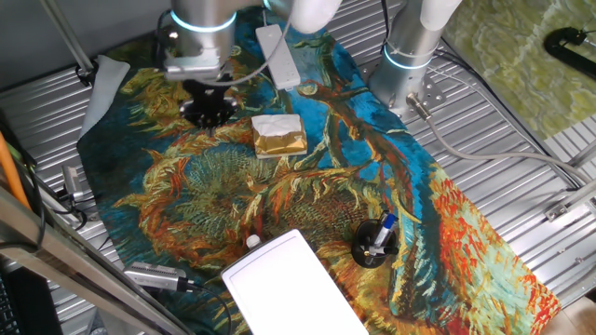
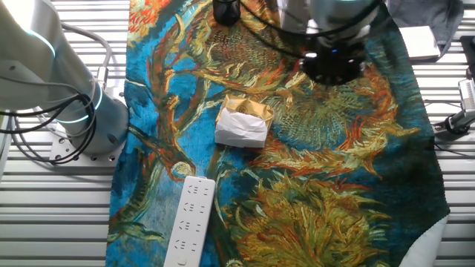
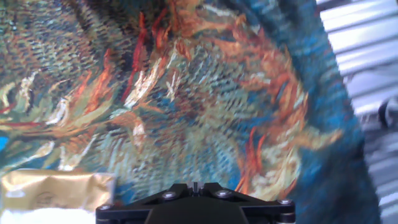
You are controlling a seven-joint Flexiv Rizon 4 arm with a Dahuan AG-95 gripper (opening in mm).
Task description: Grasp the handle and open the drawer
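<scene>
The drawer (image 1: pixel 291 284) is a flat-topped white box at the near edge of the painted cloth, and I see no tray slid out of it. A small white knob (image 1: pixel 251 242) sits at the middle of its far end. In the other fixed view only a bit of the box (image 2: pixel 419 43) shows at the top middle. My gripper (image 1: pixel 207 110) hangs over the far left of the cloth, well away from the drawer, and also shows in the other fixed view (image 2: pixel 334 67). In the hand view the gripper (image 3: pixel 196 185) has its jaws together and empty over bare cloth.
A gold-and-white foil block (image 1: pixel 277 135) lies mid-cloth, just right of the gripper. A white power strip (image 1: pixel 279 56) lies at the back. A black pen cup (image 1: pixel 375 244) stands right of the drawer. A second arm's base (image 1: pixel 410 56) stands at the back right.
</scene>
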